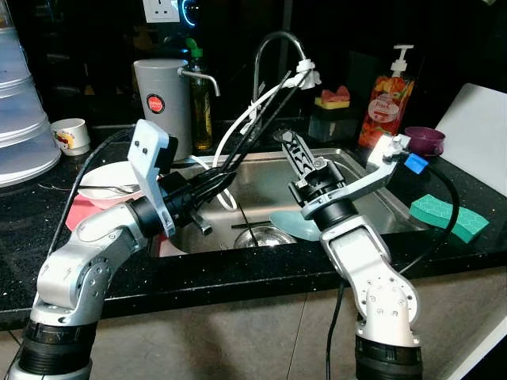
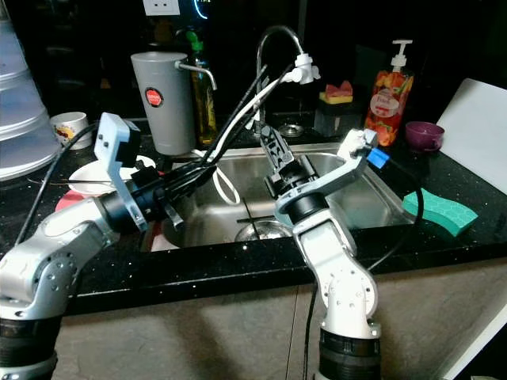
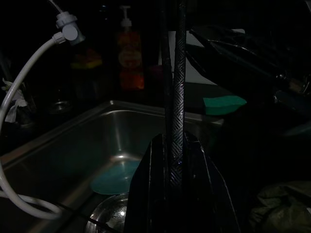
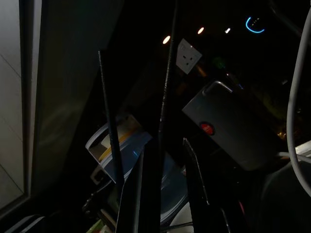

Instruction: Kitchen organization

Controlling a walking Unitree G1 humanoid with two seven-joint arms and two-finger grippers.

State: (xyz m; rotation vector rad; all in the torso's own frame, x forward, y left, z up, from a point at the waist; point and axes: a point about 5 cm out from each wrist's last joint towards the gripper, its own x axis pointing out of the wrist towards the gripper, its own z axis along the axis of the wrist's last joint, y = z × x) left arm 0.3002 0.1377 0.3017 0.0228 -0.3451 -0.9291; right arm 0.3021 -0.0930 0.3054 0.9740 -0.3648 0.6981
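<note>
Both silver arms reach over the black counter edge [image 1: 238,273] toward the steel sink [image 1: 261,190]. Long black chopsticks in the left gripper [image 1: 261,131] stretch up past the white hose [image 1: 230,142] to the faucet [image 1: 273,47]; in the left wrist view they run close together with a thin gap, held between its fingers. Beyond them lie a teal plate [image 3: 114,177] on the sink floor and a metal bowl [image 3: 104,218] beside it. The right gripper [image 1: 295,154] stands over the basin with its fingers a little apart and empty; its wrist view looks back at a grey canister [image 4: 233,126] with a red round label, writing unreadable, and a wall socket [image 4: 188,56]. To its right stand a soap bottle [image 1: 388,99] with a fruit label, a purple cup [image 1: 424,141] and a green sponge [image 1: 447,215]. Left of the left gripper sit a white bowl with a spoon [image 1: 107,184] and a small mug [image 1: 71,134].
</note>
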